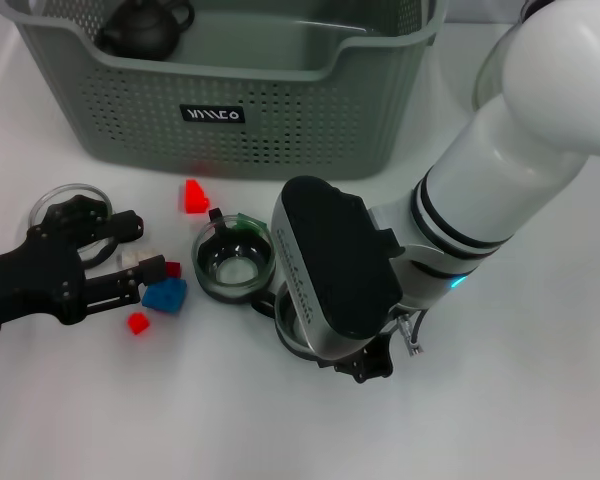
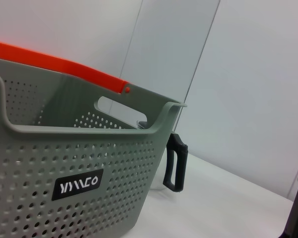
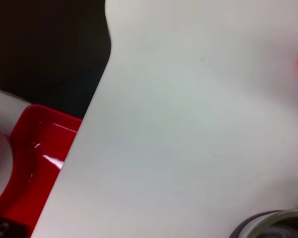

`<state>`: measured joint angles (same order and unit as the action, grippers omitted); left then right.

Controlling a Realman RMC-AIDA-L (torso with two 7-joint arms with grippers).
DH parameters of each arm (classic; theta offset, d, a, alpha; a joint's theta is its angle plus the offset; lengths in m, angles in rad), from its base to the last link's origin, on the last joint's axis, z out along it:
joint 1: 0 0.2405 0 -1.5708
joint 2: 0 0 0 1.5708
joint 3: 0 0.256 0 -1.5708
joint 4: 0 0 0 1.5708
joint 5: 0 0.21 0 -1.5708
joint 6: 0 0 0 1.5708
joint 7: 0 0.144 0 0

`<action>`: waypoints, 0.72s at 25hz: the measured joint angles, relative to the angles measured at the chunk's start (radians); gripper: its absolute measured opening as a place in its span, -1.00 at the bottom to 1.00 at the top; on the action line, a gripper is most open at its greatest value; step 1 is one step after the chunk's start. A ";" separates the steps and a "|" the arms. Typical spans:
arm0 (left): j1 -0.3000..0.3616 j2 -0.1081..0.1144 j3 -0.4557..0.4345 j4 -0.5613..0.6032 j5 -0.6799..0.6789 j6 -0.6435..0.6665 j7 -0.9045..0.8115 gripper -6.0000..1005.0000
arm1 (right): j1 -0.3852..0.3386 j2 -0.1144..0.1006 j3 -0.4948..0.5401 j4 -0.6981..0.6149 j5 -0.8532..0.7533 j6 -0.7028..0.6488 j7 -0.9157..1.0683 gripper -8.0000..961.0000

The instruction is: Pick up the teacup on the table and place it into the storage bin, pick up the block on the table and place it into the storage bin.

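The right gripper (image 1: pixel 365 360) is down at a glass teacup (image 1: pixel 290 325) in front of the storage bin (image 1: pixel 240 110) — finger state cannot be told. Left gripper's fingers (image 1: pixel 130 262) spread above blocks (image 1: pixel 163 293); close squarely — lift straight.

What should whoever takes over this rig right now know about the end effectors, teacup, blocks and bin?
Left end effector: open, raised over the table, fingers either side of a clear block, with the blue block beside it.
Right end effector: low on the table, next to the glass teacup.
Storage bin: a dark teapot shows inside.
Done: nothing yet; teacup and blocks are on the table.
Left: bin the teacup, then a block.
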<state>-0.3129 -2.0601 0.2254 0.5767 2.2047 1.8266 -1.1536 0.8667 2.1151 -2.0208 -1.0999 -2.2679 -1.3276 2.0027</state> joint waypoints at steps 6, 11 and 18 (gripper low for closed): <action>0.000 0.000 0.000 0.000 0.001 0.000 0.000 0.49 | -0.006 -0.002 0.052 -0.030 0.017 -0.058 -0.001 -0.78; 0.000 0.000 0.000 0.000 0.003 0.000 0.000 0.49 | -0.065 -0.013 0.321 -0.146 0.118 -0.224 -0.064 -0.87; 0.007 0.000 -0.007 0.000 0.001 -0.002 0.000 0.48 | -0.177 -0.016 0.828 -0.233 0.412 -0.390 -0.208 -0.87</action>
<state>-0.3060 -2.0601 0.2187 0.5767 2.2060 1.8250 -1.1535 0.6899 2.0993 -1.1929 -1.3333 -1.8560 -1.7181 1.7946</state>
